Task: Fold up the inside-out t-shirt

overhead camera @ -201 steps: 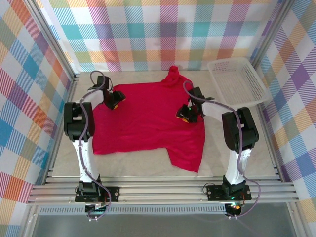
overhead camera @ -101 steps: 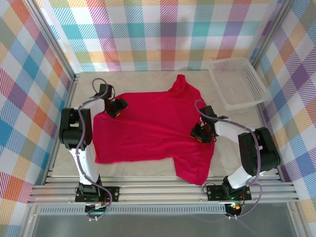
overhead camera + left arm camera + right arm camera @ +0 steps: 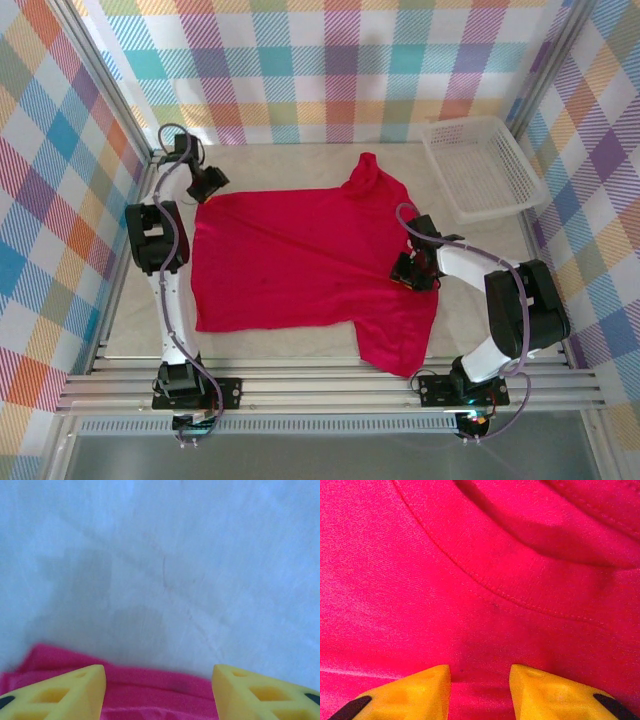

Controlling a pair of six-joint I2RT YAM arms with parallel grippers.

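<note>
Folding not begun: from above, t-shirt (image 3: 300, 260) lies spread flat on table (image 3: 480, 300), crimson, lightly wrinkled, far sleeve bunched. Left wrist: left gripper (image 3: 159, 669) stands partly open over the shirt's edge, holding nothing. Right wrist: right gripper (image 3: 480, 668) sits narrowly parted on cloth; grip unclear
</note>
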